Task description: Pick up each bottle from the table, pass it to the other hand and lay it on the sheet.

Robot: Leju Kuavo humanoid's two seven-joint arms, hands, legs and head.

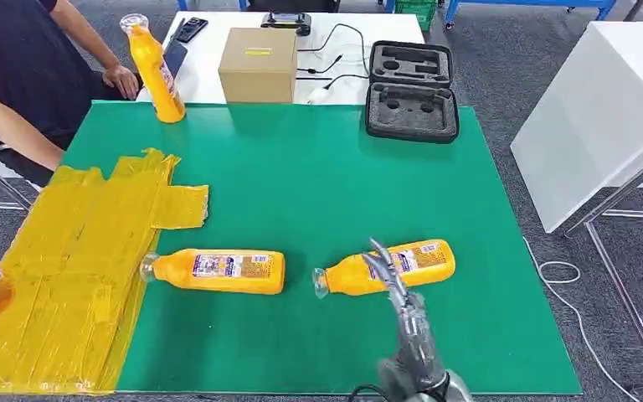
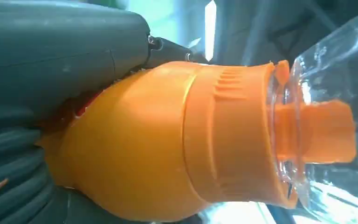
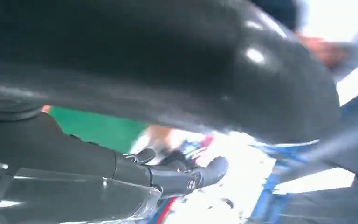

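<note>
Left hand (image 2: 51,116) clamped on an orange plastic bottle (image 2: 168,140) at nine o'clock over the yellow taped sheet (image 1: 67,251), right hand (image 1: 402,310), fingers apart, above another at five o'clock: best lowered flat, then released gently.

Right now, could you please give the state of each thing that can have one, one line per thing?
Held bottle: gripped by left hand, cap on.
Middle bottle: lying on the green mat, untouched.
Right bottle: lying on the mat, right hand over it, not gripped.
Far bottle: standing upright.
Foam case: open, empty.
Box: closed.
</note>
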